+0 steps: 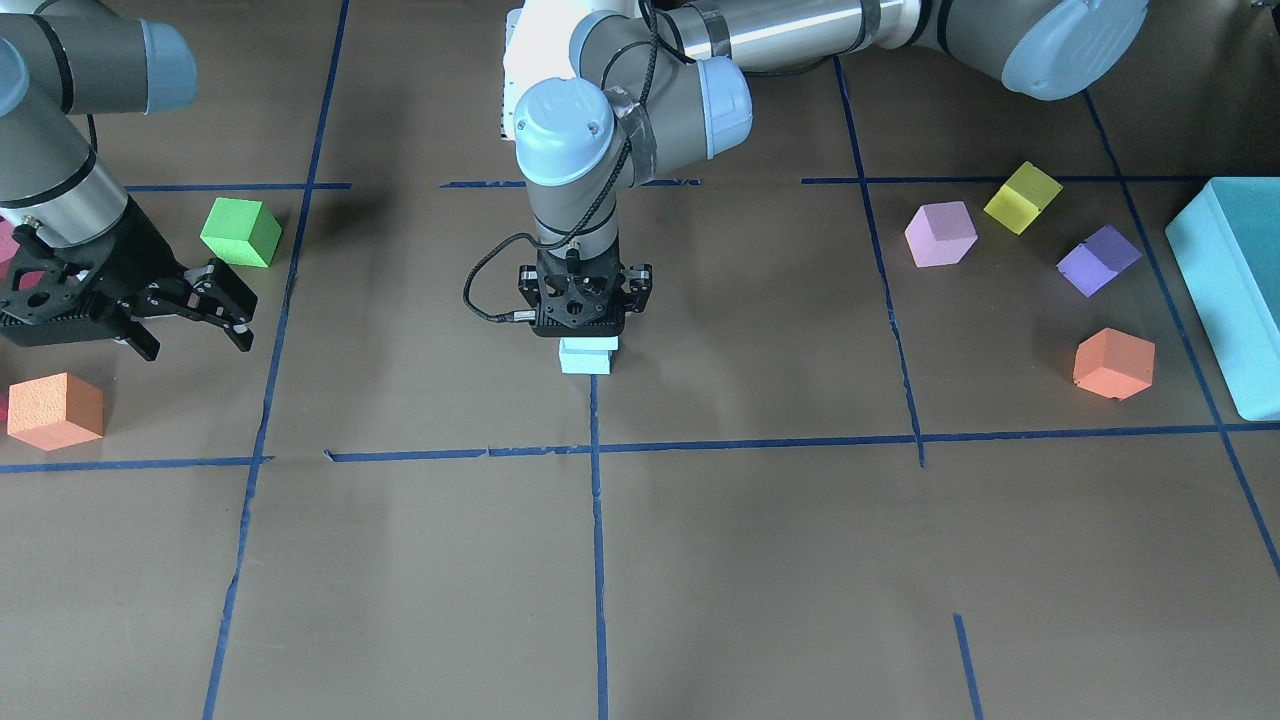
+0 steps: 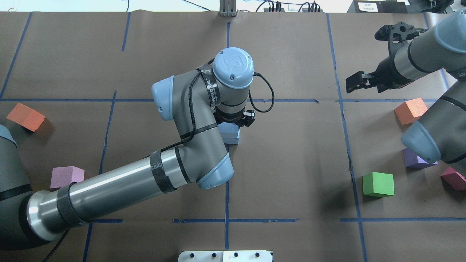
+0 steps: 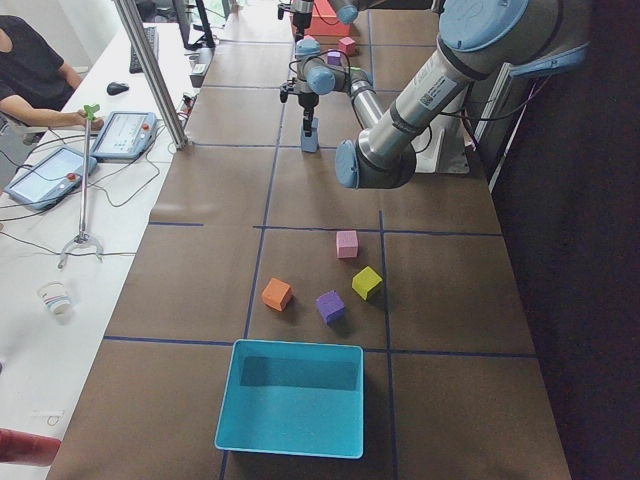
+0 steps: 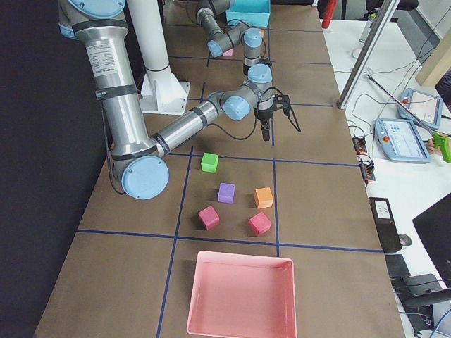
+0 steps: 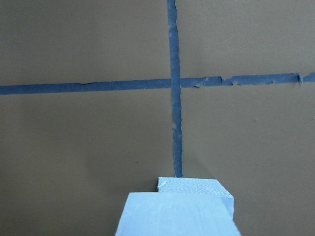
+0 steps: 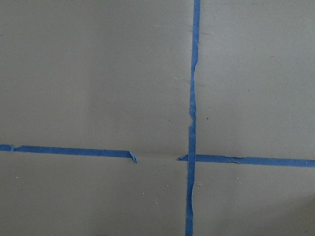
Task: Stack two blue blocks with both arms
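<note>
**Left arm** [image 2: 120,185] reaches to centre of table [image 1: 800,560]. **Right arm** [image 2: 429,54] is off to one side. Right gripper [image 2: 364,57] is empty, fingers spread. Left gripper [image 1: 585,332] sits vert. over the blue blocks [image 1: 587,356]: upper block [image 5: 177,216] on lower block [image 5: 194,186], slightly offset.

Step, prob.: placing/release. Next move: let go, then lift straight up w/o nudging the stack.

Left fingers are hidden under the gripper body, so clamped or freed, can't tell.
</note>
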